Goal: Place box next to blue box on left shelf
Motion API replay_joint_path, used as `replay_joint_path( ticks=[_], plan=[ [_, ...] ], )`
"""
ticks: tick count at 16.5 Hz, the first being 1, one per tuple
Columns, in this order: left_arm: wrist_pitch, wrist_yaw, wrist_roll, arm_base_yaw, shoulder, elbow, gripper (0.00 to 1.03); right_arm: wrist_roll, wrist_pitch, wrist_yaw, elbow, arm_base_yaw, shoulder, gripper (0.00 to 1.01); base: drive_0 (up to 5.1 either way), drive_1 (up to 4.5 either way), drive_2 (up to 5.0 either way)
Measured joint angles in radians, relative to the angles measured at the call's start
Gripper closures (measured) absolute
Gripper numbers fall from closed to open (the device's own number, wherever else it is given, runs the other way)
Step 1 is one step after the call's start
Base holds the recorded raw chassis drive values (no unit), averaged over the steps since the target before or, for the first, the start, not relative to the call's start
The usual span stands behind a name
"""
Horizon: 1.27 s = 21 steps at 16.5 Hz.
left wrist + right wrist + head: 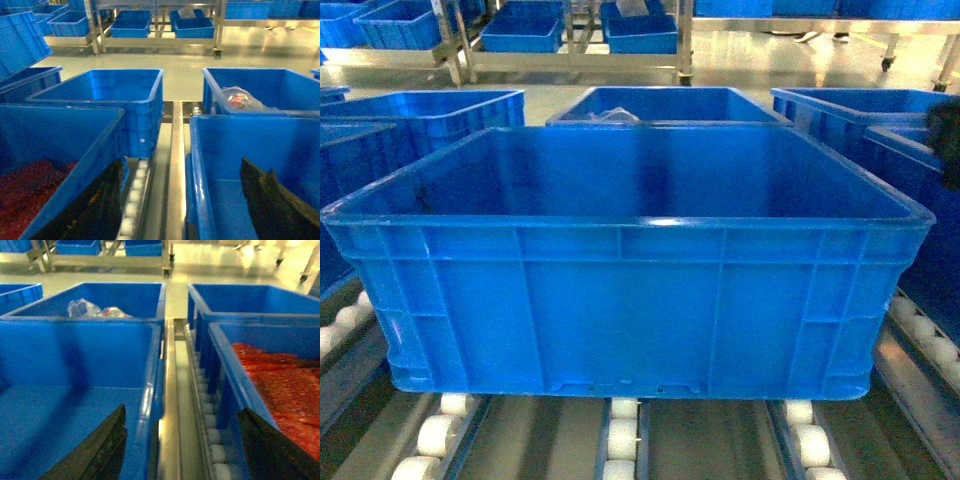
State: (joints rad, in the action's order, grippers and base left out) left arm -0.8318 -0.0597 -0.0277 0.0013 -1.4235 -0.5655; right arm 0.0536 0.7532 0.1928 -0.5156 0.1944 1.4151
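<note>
Box (625, 300): was set on the shelf (620, 440) rollers, near its front edge.
Left pincer (190, 200): was spread astride the box's left wall.
Right pincer (182, 450): was spread astride its right wall.

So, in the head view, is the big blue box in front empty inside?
Yes, as far as the view shows: the box on the shelf shows only bare blue walls inside, while its floor stays hidden behind the near wall.

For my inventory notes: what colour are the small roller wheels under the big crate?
White small plastic roller wheels, clearest in the head view.
</note>
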Motion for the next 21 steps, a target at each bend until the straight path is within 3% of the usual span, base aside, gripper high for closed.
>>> replay_joint_path(
  ticks=[2,5,6,8,9,10,11,12,14,21],
  plan=[
    [-0.068,0.055,0.018,0.000,0.094,0.142,0.54,-0.030,0.174,-0.034,0.131,-0.040,-0.107,0.56,0.0,0.00,0.0],
    [-0.076,0.058,0.021,-0.001,0.228,0.291,0.95,-0.045,0.156,-0.079,0.280,-0.085,-0.241,0.95,0.0,0.00,0.0],
    [-0.069,0.059,0.024,-0.001,0.267,0.325,1.00,-0.048,0.147,-0.090,0.311,-0.094,-0.287,0.99,0.0,0.00,0.0],
    [-0.044,0.059,0.024,-0.001,0.359,0.386,1.00,-0.048,0.114,-0.114,0.358,-0.114,-0.387,1.00,0.0,0.00,0.0],
    [-0.021,0.059,0.024,-0.001,0.409,0.416,1.00,-0.048,0.081,-0.168,0.391,-0.152,-0.438,1.00,0.0,0.00,0.0],
    [0.003,0.059,0.024,-0.001,0.454,0.440,1.00,-0.048,0.056,-0.185,0.410,-0.192,-0.479,1.00,0.0,0.00,0.0],
    [0.030,0.059,0.024,-0.001,0.500,0.460,1.00,-0.048,0.029,-0.184,0.427,-0.201,-0.531,1.00,0.0,0.00,0.0],
    [0.058,0.059,0.024,-0.001,0.548,0.476,1.00,-0.048,0.101,-0.193,0.462,-0.198,-0.536,1.00,0.0,0.00,0.0],
    [0.037,0.059,0.024,-0.001,0.584,0.529,1.00,-0.048,-0.008,-0.193,0.501,-0.195,-0.611,1.00,0.0,0.00,0.0],
    [0.354,0.060,0.024,-0.001,0.941,0.550,1.00,-0.048,-0.307,-0.193,0.502,-0.195,-0.964,1.00,0.0,0.00,0.0]
  ],
)
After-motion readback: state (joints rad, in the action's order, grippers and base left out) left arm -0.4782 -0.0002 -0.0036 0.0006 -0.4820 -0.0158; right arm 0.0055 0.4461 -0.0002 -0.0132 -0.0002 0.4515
